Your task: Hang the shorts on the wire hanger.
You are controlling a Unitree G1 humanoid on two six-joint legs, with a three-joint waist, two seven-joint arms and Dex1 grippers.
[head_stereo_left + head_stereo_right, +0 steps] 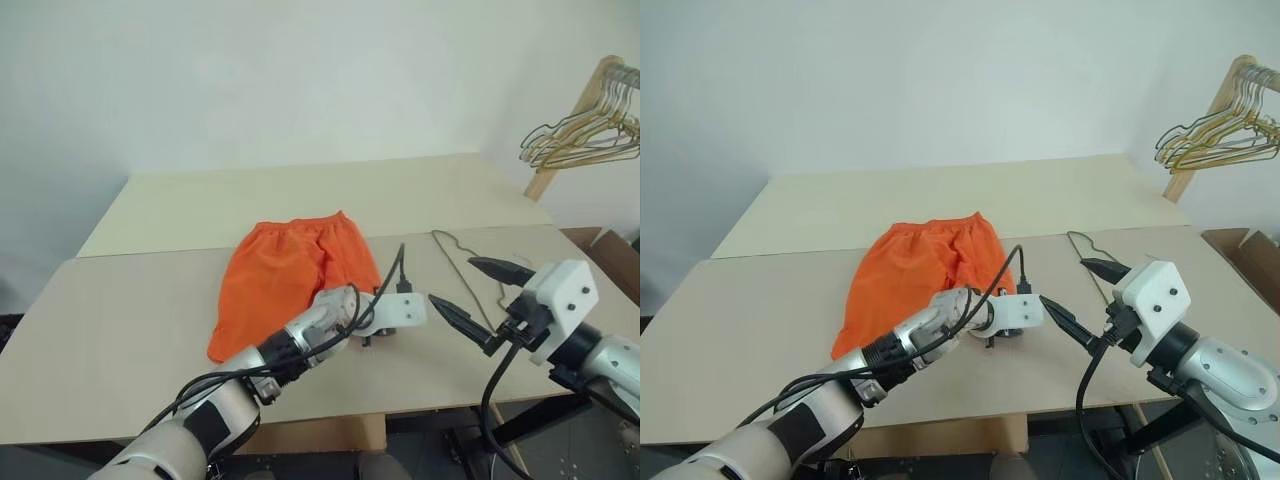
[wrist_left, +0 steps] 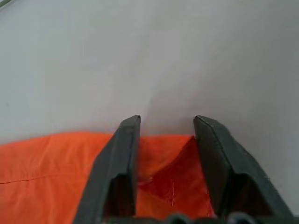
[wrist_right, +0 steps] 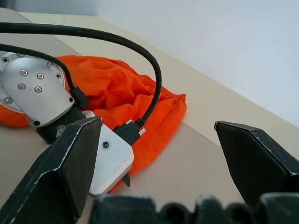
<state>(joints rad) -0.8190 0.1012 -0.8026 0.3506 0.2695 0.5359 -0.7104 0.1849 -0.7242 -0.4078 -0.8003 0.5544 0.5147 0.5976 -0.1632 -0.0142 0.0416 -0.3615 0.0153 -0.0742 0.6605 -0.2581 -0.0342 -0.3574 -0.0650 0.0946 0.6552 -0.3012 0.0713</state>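
The orange shorts (image 1: 290,275) lie flat on the beige table (image 1: 120,330), waistband toward the far side. My left gripper (image 2: 167,119) points down at their near right corner. Its fingers (image 2: 122,163) stand a narrow gap apart, with orange fabric lying between them. The wire hanger (image 1: 452,246) rests on the table just right of the shorts, partly hidden by my right gripper. That right gripper (image 1: 452,280) hovers wide open above the table, level, aimed at the left hand, with nothing between its fingers. From the right wrist, the shorts (image 3: 154,107) and the left hand's white mount (image 3: 110,158) are close.
A bunch of wire hangers (image 1: 585,135) hangs on a wooden rack at the far right. A cardboard box (image 1: 612,250) sits by the table's right side. The table is two boards with a seam (image 1: 150,250) between them. A black cable (image 1: 390,275) loops over the left wrist.
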